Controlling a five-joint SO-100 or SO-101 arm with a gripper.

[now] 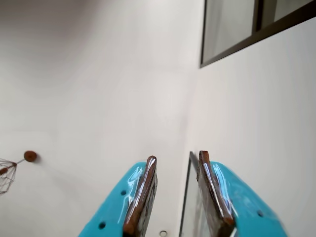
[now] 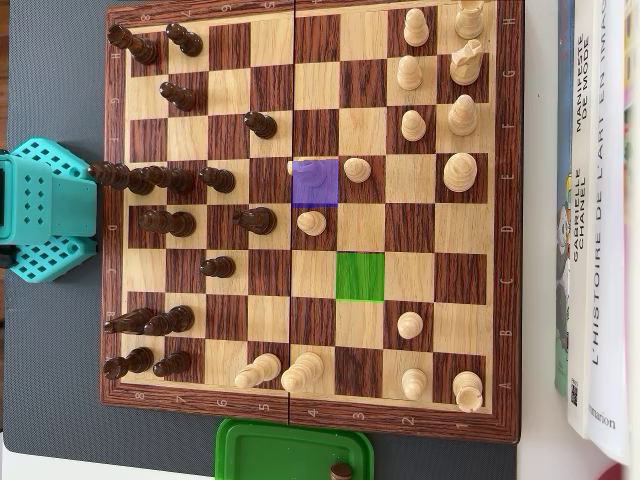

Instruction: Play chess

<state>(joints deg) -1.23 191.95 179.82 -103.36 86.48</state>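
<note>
Arm (image 2: 40, 210): the teal body sits off the left edge of the chessboard (image 2: 310, 425) in the overhead view, clear of every piece.
Gripper (image 1: 177, 157): in the wrist view it points up at a pale wall and a dark window frame (image 1: 232, 47). The jaws stand a narrow gap apart with nothing between them.
Dark pieces (image 2: 165, 180): they are crowded on the left files, all of them standing upright.
Purple square (image 2: 300, 195): this is a tinted marker near the board's centre. A pale piece (image 2: 316, 172) stands on it, taking the tint, with a pale pawn (image 2: 357, 169) just beside it on the right and another (image 2: 312, 222) on the square below.
Green square (image 2: 360, 276): this empty marker lies diagonally down and to the right of the purple one, with no piece touching it.
Step in hand (judgement): the piece on purple is probably to go to green. Nothing has been grasped yet, and the arm must first swing down over the board.
Technique (judgement): widen the jaws before descending and come straight down on the tinted piece, because its two pale neighbours leave little room. Grip it low on the stem, lift it clear of the surrounding heads, then set it down centred on green.
Light pieces (image 2: 462, 115): they stand mostly on the right files, with two close to the route.
Green container (image 2: 290, 450): it sits below the board and holds one dark piece (image 2: 341, 470).
Books (image 2: 598, 200): they lie flat along the right edge.
</note>
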